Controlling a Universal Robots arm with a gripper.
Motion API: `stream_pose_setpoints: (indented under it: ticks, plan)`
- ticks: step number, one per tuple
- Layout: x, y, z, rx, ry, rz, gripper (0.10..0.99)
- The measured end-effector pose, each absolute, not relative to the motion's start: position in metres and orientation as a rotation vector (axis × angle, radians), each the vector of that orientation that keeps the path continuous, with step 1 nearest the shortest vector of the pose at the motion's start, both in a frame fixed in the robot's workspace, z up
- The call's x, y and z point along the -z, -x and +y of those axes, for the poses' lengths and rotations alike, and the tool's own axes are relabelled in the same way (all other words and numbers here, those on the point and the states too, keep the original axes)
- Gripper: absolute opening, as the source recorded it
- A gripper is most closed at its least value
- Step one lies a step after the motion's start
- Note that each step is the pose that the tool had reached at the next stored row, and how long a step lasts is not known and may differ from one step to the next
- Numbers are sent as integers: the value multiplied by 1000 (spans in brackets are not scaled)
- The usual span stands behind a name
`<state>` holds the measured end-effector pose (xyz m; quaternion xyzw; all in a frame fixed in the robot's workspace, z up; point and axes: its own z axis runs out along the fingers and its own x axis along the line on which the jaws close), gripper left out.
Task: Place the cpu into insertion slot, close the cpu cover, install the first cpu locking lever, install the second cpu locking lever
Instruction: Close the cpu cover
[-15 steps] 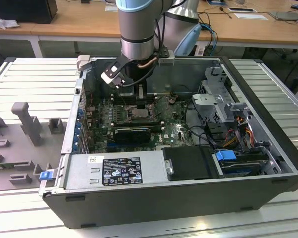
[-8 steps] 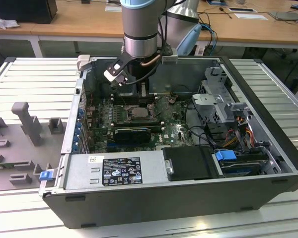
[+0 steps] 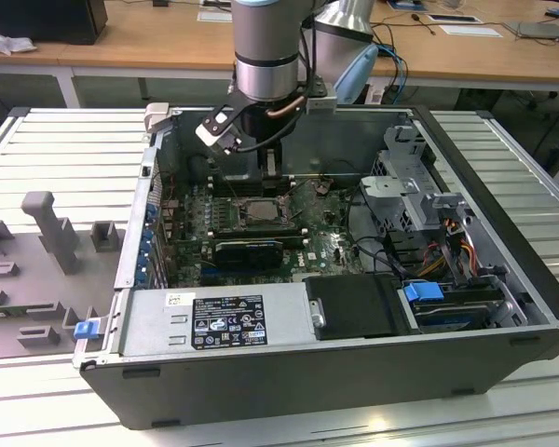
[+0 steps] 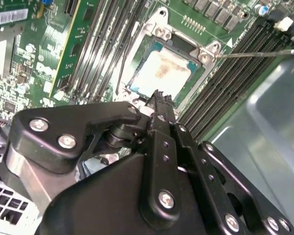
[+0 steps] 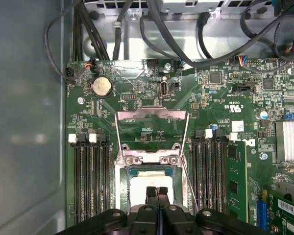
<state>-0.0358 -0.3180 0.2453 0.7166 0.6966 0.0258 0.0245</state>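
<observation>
The cpu (image 5: 148,179) lies flat in the insertion slot (image 5: 121,196), its pale top (image 4: 159,72) smeared. The cpu cover (image 5: 152,115) stands swung open beyond the socket's hinge. Thin wire locking levers (image 5: 186,147) stick up at both sides of the socket, and one rod (image 4: 257,52) reaches out over the memory slots. My gripper (image 5: 157,192) hangs just above the near edge of the cpu, fingers shut together with nothing seen between them; its tip (image 4: 159,96) overlaps the socket rim. In the exterior view the gripper (image 3: 261,166) reaches down into the case over the insertion slot (image 3: 253,212).
Long black memory slots (image 5: 90,181) flank the socket, with a green module (image 5: 235,181) beside one bank. Cables (image 5: 186,54) cross the far case wall. A black card (image 3: 249,250), the power supply (image 3: 214,321) and a drive cage (image 3: 419,200) crowd the open case.
</observation>
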Motion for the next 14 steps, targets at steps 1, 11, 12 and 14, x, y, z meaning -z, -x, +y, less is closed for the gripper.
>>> stream_pose_setpoints:
  ticks: [1, 11, 12, 14]
  plan:
    - [-250, 36, -318, -80, -2217, 2155, 106]
    - [-263, 17, -318, -79, -2217, 2155, 106]
    - [-263, 13, -318, -78, -2218, 2155, 106]
    - [-263, 5, -318, -77, -2218, 2156, 106]
